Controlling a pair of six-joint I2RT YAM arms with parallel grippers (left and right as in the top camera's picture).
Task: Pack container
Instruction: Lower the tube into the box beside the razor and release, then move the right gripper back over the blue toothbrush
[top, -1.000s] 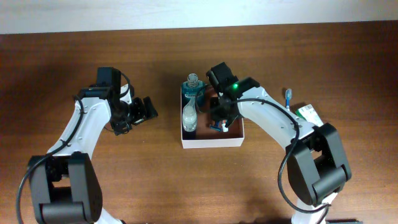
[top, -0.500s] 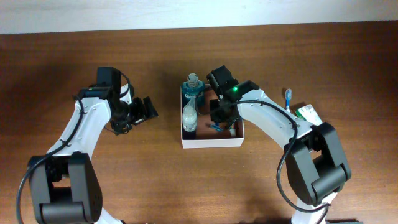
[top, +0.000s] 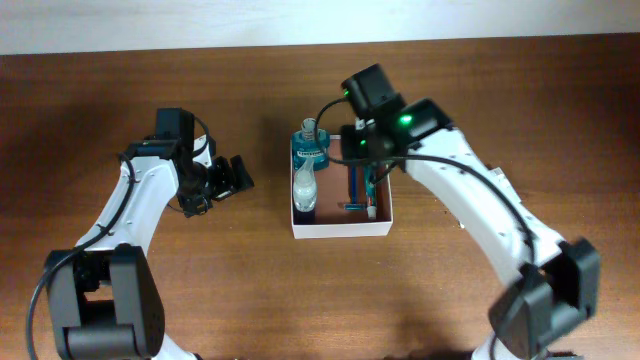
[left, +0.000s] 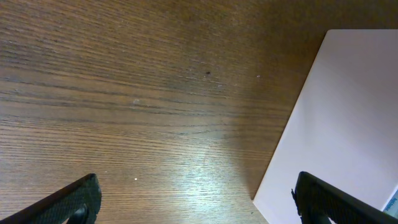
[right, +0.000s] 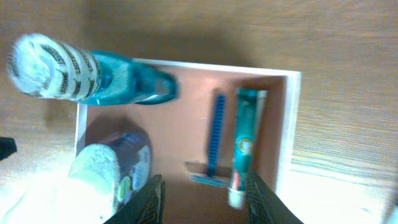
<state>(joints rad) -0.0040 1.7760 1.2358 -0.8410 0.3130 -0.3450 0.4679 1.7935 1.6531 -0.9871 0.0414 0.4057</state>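
The container (top: 340, 229) is a shallow white box with a reddish-brown inside, at the table's middle. In it stand a blue bottle (top: 310, 150) and a clear bottle (top: 304, 188) on the left. A blue razor (top: 354, 192) and a teal toothpaste tube (top: 372, 190) lie on the right. My right gripper (top: 362, 158) hangs open and empty above the box's far side. The right wrist view shows the box (right: 289, 124), razor (right: 214, 140) and tube (right: 245, 146) below the open jaws (right: 205, 202). My left gripper (top: 235, 176) is open and empty, left of the box.
The left wrist view shows bare wood under the open jaws (left: 199, 205) and the box's white outer wall (left: 336, 124) at the right. My right arm (top: 470, 200) stretches over the table to the right of the box.
My right gripper has risen out of the box and drawn back toward its far side; the razor and toothpaste tube now lie uncovered inside. The left arm has not moved.
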